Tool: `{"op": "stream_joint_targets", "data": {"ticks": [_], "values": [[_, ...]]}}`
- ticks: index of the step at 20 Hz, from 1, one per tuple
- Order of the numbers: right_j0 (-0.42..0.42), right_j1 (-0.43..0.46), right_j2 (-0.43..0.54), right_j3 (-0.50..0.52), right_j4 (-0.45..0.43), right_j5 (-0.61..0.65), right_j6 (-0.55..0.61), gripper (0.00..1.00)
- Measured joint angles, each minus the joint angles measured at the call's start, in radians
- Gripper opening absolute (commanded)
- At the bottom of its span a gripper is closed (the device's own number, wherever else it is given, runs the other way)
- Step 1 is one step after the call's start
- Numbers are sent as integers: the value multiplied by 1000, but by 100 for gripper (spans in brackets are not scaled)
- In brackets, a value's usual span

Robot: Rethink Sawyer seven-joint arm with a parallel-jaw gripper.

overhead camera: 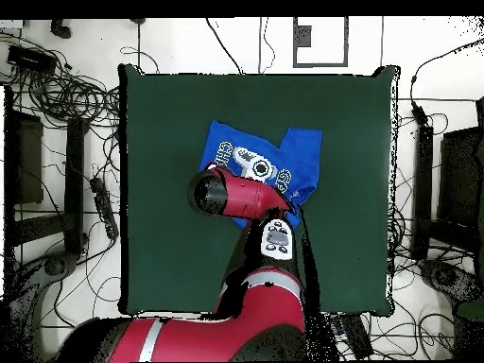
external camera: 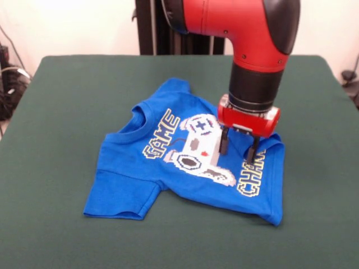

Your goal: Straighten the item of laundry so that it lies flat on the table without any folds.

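The item of laundry (external camera: 185, 162), a bright blue T-shirt with a pixel controller print, lies print-up near the middle of the green table (external camera: 67, 101). One sleeve spreads toward the front left. The right side is folded under, cutting the lower lettering to "CHAN". My gripper (external camera: 238, 154) points straight down over the shirt's right part, between the print and the folded edge. It is open, with its dark fingertips (external camera: 223, 149) at or just above the cloth and nothing between them. From overhead the shirt (overhead camera: 284, 151) shows partly under the red arm (overhead camera: 241, 196), which hides the gripper.
Green felt surrounds the shirt on all sides of the table (overhead camera: 170, 123). Cables (overhead camera: 66, 95) and dark equipment lie on the floor around the table. A black column (external camera: 151, 28) stands behind the far edge.
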State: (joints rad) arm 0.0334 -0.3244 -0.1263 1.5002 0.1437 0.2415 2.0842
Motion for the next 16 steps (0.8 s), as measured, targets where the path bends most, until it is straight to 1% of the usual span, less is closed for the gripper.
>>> {"op": "stream_joint_targets", "data": {"ticks": [10,16], "values": [[14,-1,0,5,32,-2,0,100],[52,-9,0,41,71,-3,0,100]]}}
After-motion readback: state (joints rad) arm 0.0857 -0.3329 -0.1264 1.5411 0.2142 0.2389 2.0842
